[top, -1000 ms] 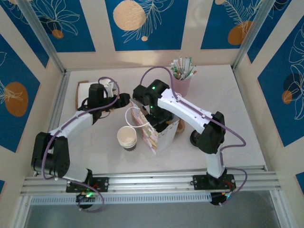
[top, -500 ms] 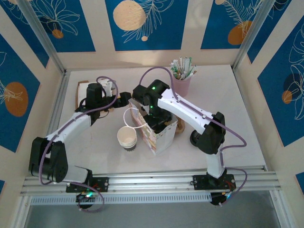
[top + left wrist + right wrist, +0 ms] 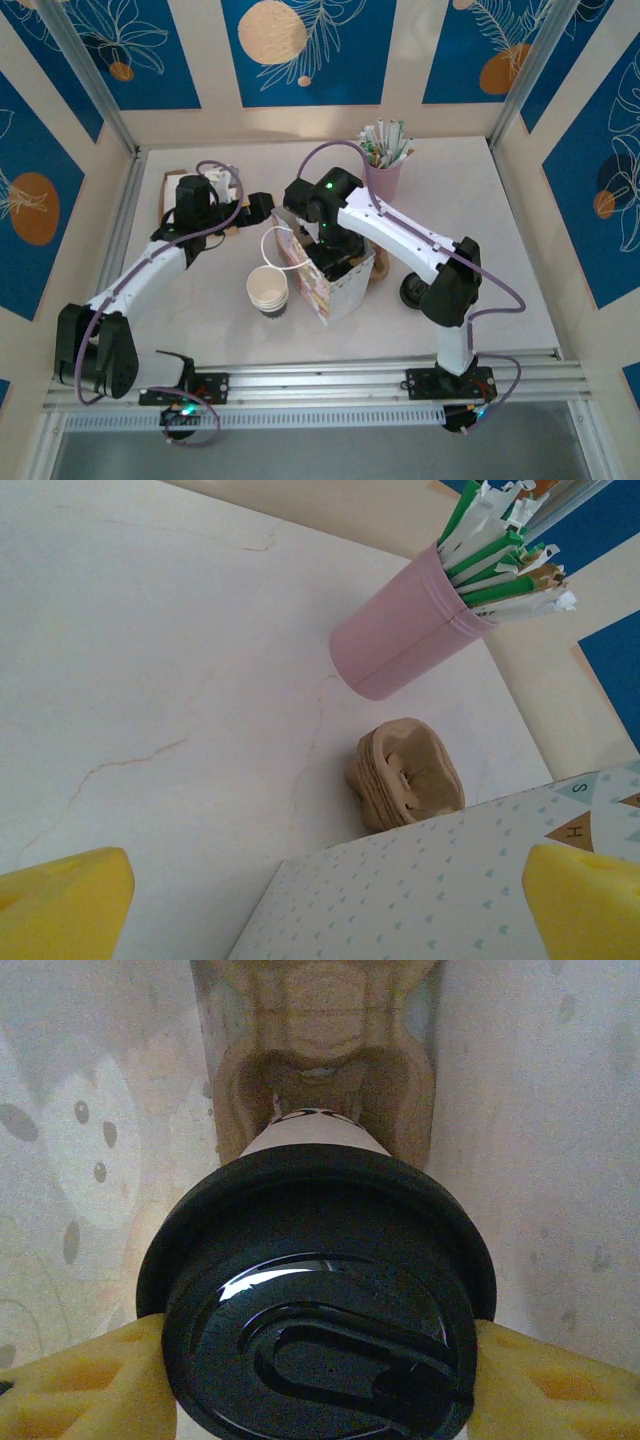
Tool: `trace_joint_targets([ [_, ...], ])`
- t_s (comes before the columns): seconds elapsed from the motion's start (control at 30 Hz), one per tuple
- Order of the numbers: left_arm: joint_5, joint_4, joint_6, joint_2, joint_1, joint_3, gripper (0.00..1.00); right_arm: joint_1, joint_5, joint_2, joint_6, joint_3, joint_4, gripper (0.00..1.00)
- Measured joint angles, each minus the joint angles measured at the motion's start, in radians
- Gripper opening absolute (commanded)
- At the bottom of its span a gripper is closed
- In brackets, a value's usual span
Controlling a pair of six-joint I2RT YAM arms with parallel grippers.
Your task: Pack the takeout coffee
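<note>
My right jaws pinched the coffee (image 3: pixel 318 1290) inside the bag (image 3: pixel 338 292), above the cup tray (image 3: pixel 325 1070), left jaws spread wide nearby; next, I judged, came seating it and releasing.

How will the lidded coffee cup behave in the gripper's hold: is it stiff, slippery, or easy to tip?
The takeout coffee has a thin-looking paper wall, so a hard squeeze would probably dent it. Its black lid looks glossy, likely slippery against the right gripper. Wider at the top, it may tip unless seated in the pulp carrier below.
</note>
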Motion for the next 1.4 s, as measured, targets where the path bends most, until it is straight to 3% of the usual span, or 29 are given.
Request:
trace_joint_targets([
  [1.4,-0.006,-0.001,0.000,0.000,0.000,0.000,1.00,-0.018,-0.010,-0.034,-0.037,-0.062,0.079,0.60],
])
